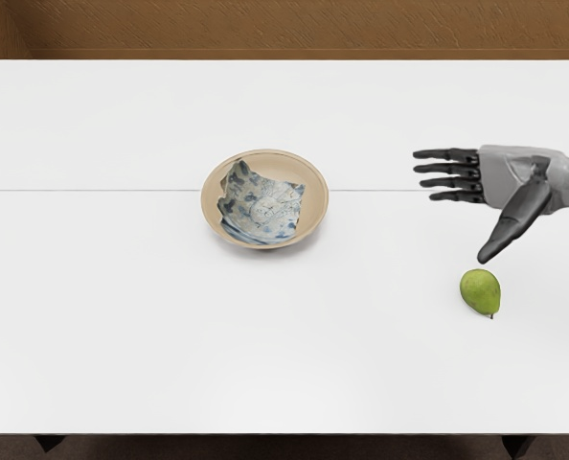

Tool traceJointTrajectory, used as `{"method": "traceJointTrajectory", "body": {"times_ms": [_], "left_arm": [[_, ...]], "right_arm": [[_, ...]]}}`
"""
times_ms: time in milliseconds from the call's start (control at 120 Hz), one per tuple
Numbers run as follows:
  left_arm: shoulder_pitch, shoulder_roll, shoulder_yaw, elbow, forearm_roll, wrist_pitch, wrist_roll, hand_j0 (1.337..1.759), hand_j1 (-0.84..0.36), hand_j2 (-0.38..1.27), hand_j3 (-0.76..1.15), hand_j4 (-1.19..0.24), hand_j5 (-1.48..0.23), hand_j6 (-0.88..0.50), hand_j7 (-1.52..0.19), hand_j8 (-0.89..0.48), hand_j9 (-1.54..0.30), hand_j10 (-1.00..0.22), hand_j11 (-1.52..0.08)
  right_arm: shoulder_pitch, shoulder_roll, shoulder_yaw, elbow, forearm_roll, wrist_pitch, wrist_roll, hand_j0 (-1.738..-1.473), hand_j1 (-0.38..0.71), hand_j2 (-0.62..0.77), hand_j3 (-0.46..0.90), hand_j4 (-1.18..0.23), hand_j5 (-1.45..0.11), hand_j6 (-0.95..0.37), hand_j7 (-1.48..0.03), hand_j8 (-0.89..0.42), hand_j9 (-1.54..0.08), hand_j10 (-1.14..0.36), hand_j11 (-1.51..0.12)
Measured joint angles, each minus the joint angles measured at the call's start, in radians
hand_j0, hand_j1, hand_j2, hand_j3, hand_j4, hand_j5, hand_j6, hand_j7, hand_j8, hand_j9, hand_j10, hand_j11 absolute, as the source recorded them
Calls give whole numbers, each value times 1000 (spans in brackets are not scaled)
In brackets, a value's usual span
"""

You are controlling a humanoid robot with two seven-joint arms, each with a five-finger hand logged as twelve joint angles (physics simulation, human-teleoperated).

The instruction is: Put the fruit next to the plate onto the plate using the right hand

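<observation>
pear (480,291) lay on the white table (122,316), well apart from the plate (211,198), just beside the right hand (500,184), apparently untouched; the hand's fingers (447,153) were stretched open, empty, thumb angled down toward it.

Right hand (490,187) above green pear (481,291), fingers (445,169) spread, beige plate (219,182) well apart on white table (122,316)

The right hand (503,184) has a smooth light-grey shell over the back and wrist; the four fingers are near-black with segmented joints; the thumb's dark grey too, tapering toward the tip.
</observation>
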Motion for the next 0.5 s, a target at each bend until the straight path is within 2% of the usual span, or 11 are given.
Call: {"method": "traceJointTrajectory", "body": {"times_ms": [100,142,192,250,383,500], "left_arm": [[0,0,0,0,0,0,0,1658,349,0,0,0,0,0,0,0,0,0,0],[0,0,0,0,0,0,0,1658,349,0,0,0,0,0,0,0,0,0,0],[0,0,0,0,0,0,0,1658,349,0,0,0,0,0,0,0,0,0,0],[0,0,0,0,0,0,0,1658,349,0,0,0,0,0,0,0,0,0,0],[0,0,0,0,0,0,0,1658,349,0,0,0,0,0,0,0,0,0,0],[0,0,0,0,0,0,0,1658,349,0,0,0,0,0,0,0,0,0,0]], "right_arm": [[6,16,9,18,-43,0,-32,-1658,-322,-4,0,-25,-31,-25,-31,-25,-31,-25,-31],[7,17,22,20,-80,0,-66,-1658,-322,-4,0,-25,-31,-25,-31,-25,-31,-25,-31],[8,16,45,22,-172,0,-112,-1658,-321,-4,0,-26,-32,-26,-32,-26,-32,-26,-31],[2,37,110,24,-322,0,-139,-1658,-320,-4,0,-27,-33,-28,-33,-27,-33,-27,-33],[-78,68,213,67,-611,0,-155,-1658,-318,-5,0,-30,-36,-31,-35,-30,-35,-29,-35],[-191,74,243,144,-727,-9,-156,-1658,-318,-4,0,-31,-36,-32,-35,-31,-36,-30,-35]]}}
